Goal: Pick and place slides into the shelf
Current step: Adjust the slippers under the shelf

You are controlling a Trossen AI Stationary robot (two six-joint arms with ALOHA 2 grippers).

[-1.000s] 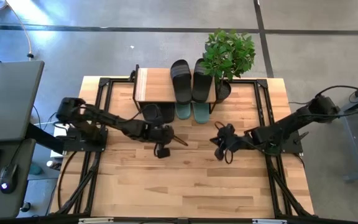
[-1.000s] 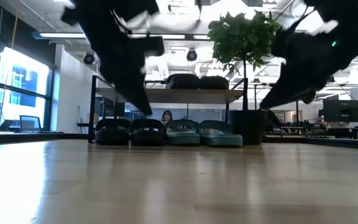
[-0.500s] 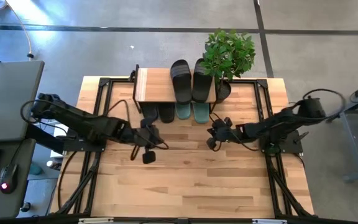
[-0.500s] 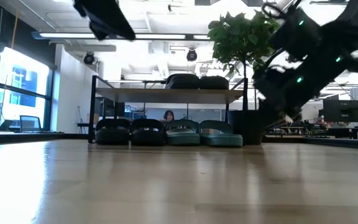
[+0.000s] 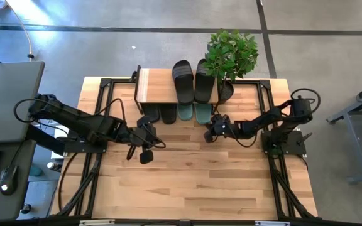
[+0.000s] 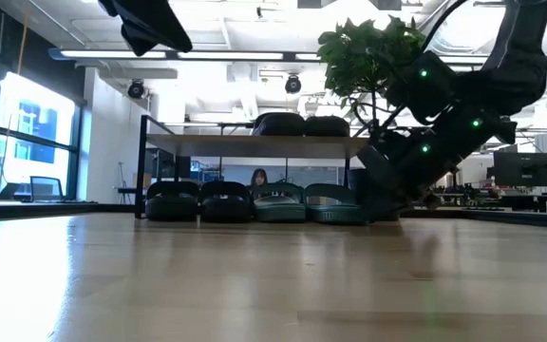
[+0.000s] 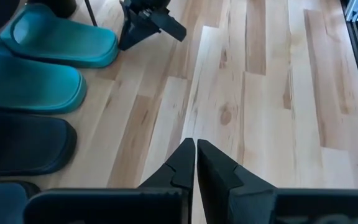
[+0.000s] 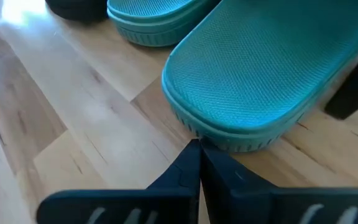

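Note:
The shelf (image 5: 162, 85) stands at the table's far edge with two black slides (image 5: 192, 80) on its plank. Under it, on the tabletop, lie a black pair (image 5: 159, 113) and a green pair (image 5: 193, 113), heels toward the near edge. My right gripper (image 8: 197, 148) is shut and low, slanting down, its tips at the heel of the right-hand green slide (image 8: 253, 68). My left gripper (image 7: 195, 147) is shut on nothing. It hangs above bare wood in front of the black pair (image 7: 23, 143). My right gripper has its shut fingertips (image 8: 191, 155) right at the heel rim (image 8: 229, 140) of the right-hand green slide, coming slanting down from the near right. I cannot tell whether they touch it. The slide lies flat on the table.
A potted plant (image 5: 231, 53) stands at the shelf's right end, close to my right arm (image 6: 444, 114). The shelf's thin black legs (image 6: 143, 166) stand beside the slides. The near half of the tabletop (image 5: 193, 188) is bare wood.
My left gripper has risen and drawn back toward the table's left, leaving the low view except for its arm at the top. My right gripper has sunk and gone toward the far edge, up to the right-hand green slide's heel. Both have stayed shut.

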